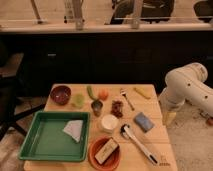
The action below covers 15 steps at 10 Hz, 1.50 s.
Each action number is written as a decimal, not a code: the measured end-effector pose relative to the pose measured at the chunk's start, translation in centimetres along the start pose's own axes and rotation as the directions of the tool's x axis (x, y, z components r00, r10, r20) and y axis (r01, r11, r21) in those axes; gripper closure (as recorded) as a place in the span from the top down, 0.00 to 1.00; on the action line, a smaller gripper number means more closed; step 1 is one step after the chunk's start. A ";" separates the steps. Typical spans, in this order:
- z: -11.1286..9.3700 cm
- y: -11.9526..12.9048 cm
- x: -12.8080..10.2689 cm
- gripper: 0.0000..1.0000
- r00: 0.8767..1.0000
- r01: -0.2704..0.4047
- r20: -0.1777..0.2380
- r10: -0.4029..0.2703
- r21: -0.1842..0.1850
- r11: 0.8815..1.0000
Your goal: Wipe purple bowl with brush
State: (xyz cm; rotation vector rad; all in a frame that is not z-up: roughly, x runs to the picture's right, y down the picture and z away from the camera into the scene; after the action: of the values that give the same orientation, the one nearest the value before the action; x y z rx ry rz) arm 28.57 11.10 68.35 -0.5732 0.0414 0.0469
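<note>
The purple bowl stands at the table's far left corner, dark maroon with a darker inside. The brush lies flat near the front right, its dark round head toward the table's middle and its white handle pointing to the front right corner. My gripper hangs at the end of the white arm, just off the table's right edge. It is level with the blue sponge and far from both the bowl and the brush.
A green tray with a white cloth fills the front left. An orange bowl holding a block, a white cup, a blue sponge, a fork, a metal cup and fruit pieces crowd the middle.
</note>
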 end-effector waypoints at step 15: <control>0.5 0.7 0.0 0.80 0.999 -0.046 0.002 0.046 0.015 0.999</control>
State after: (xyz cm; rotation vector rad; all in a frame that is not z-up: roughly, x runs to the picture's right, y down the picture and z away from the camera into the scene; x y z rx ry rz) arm 28.50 11.93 68.36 -0.5569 0.0534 0.0914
